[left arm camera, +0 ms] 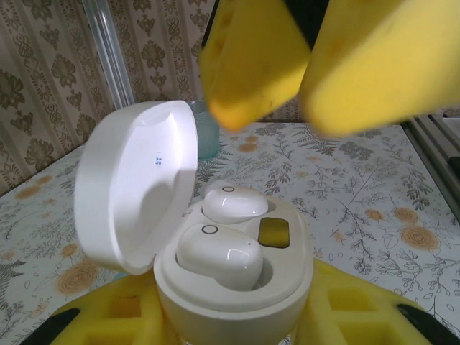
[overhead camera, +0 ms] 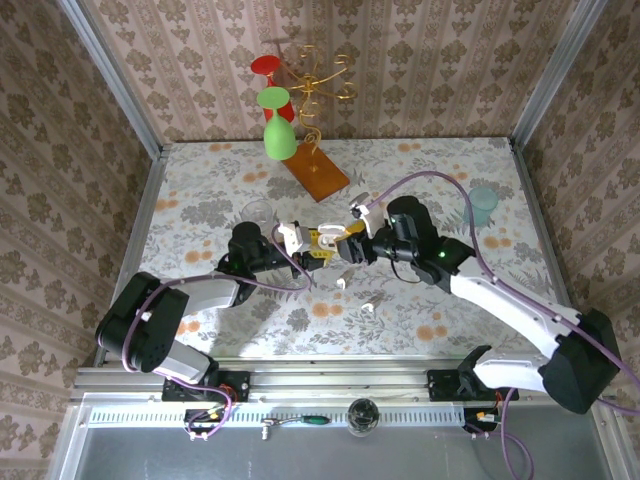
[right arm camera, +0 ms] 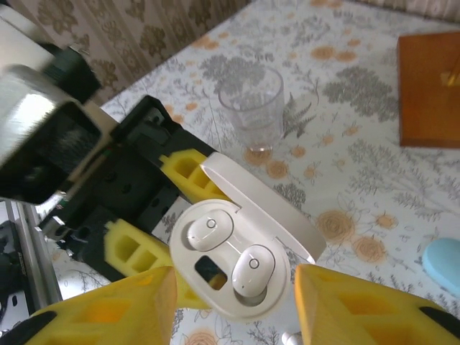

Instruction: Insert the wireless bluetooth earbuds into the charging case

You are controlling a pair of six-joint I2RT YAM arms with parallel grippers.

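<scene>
Left jaws clenched on charging case, earbuds inside; right jaws parted just above.

Gloss, satin and wood
The earbuds were glossy white plastic, their charging case smooth satin plastic; at upper right, a wooden base looked smooth, orange-brown.

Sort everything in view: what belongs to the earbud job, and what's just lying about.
Job: white pebble-shaped plastic charging case, lid open, in the left pincer; two glossy white earbuds seated in it; right pincer, open, close by.
Lying about: clear plastic cup; pale teal cup; red goblet and green goblet on a gold wire stand with wooden base.
</scene>
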